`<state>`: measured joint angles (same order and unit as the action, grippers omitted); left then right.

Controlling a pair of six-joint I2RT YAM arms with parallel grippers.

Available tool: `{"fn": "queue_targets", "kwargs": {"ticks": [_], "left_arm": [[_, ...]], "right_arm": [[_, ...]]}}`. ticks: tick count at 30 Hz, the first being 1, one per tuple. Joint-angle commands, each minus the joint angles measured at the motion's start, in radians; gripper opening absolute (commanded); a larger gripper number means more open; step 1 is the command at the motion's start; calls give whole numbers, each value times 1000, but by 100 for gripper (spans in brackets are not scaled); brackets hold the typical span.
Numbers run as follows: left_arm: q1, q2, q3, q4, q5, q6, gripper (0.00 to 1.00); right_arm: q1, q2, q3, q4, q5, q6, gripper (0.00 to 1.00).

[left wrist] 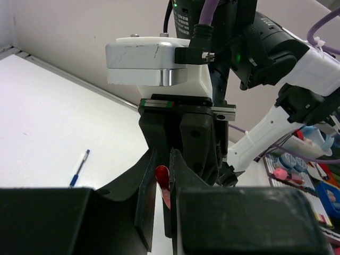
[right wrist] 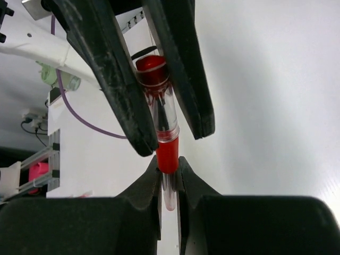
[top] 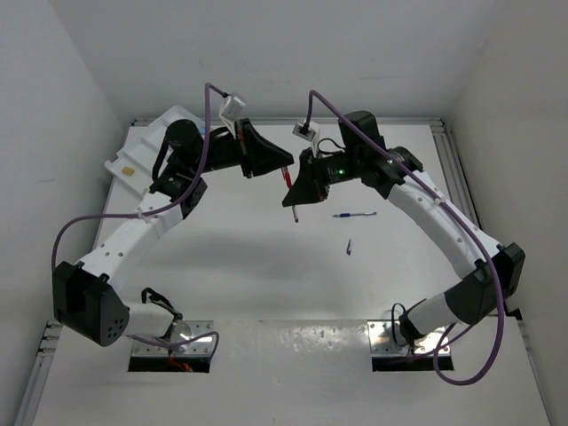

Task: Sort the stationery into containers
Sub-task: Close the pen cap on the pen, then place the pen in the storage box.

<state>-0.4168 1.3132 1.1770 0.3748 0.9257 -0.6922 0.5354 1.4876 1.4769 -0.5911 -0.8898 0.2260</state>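
1. Red pen (top: 287, 179) hung in the air, well right of the white tray (top: 115, 162). You had the left gripper (top: 282, 167) and the right gripper (top: 291, 201) both pinched on it, the left nearer the tray.
2. Left wrist: the left jaws were nearly closed on its capped end.
3. Right wrist: the right jaws clamped the lower barrel, and the long axis ran gripper to gripper.

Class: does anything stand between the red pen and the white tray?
No loose object; only the left arm lies over the tray. Left end effector and right end effector both grip the red pen.
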Motion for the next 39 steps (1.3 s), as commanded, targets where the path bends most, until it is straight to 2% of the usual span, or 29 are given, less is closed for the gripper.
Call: {"fn": "queue_targets", "kwargs": {"ticks": [1, 2, 3, 5, 6, 10, 11, 15, 20, 21, 22, 23, 24, 26, 29, 30, 32, 34, 35, 39], "left_arm": [[13, -3, 24, -68, 156, 31, 6], [13, -5, 27, -63, 156, 31, 6], [13, -5, 29, -56, 154, 28, 7], [15, -6, 30, -36, 154, 16, 7], [13, -6, 30, -30, 153, 13, 7], [15, -9, 36, -8, 147, -3, 6], [16, -9, 39, -7, 147, -4, 6], [50, -14, 47, -26, 134, 11, 6], [174, -8, 70, -230, 65, 57, 5], [238, 3, 81, -288, 23, 101, 4], [315, 12, 110, -424, -19, 152, 4], [316, 24, 124, -465, -34, 172, 3], [401, 58, 140, -508, -53, 203, 2], [491, 102, 197, -676, -129, 331, 0], [658, 185, 283, -761, -360, 431, 0], [689, 225, 292, -749, -384, 433, 0], [771, 317, 335, -718, -404, 431, 0], [808, 400, 393, -706, -372, 422, 0], [834, 493, 430, -706, -340, 402, 0], [854, 724, 698, -803, -312, 401, 0]], "right_arm": [[-35, -56, 14, 139, 38, -7, 0], [-34, -53, 14, 136, 40, -7, 0], [-32, -52, 22, 132, 41, -7, 6], [-31, -40, 31, 120, 43, -5, 28], [-29, -38, 40, 117, 45, -2, 49], [-22, -24, 56, 96, 49, -2, 78], [-20, -26, 53, 93, 49, -5, 81], [-23, -35, 43, 65, 51, -23, 84], [-43, -55, 39, 8, 49, -80, 84], [-57, -64, 36, -9, 48, -85, 84], [-72, -67, 28, -18, 46, -96, 84], [-80, -72, 28, -22, 46, -103, 84], [-86, -75, 26, -30, 46, -105, 84], [-106, -79, 23, -39, 46, -119, 84], [-127, -85, 14, -58, 49, -132, 84], [-133, -84, 8, -61, 52, -135, 84], [-143, -89, -13, -56, 54, -142, 84], [-150, -90, -35, -47, 68, -139, 84], [-159, -86, -39, -39, 68, -136, 84], [-186, -66, -40, -45, 68, -135, 84]]}}
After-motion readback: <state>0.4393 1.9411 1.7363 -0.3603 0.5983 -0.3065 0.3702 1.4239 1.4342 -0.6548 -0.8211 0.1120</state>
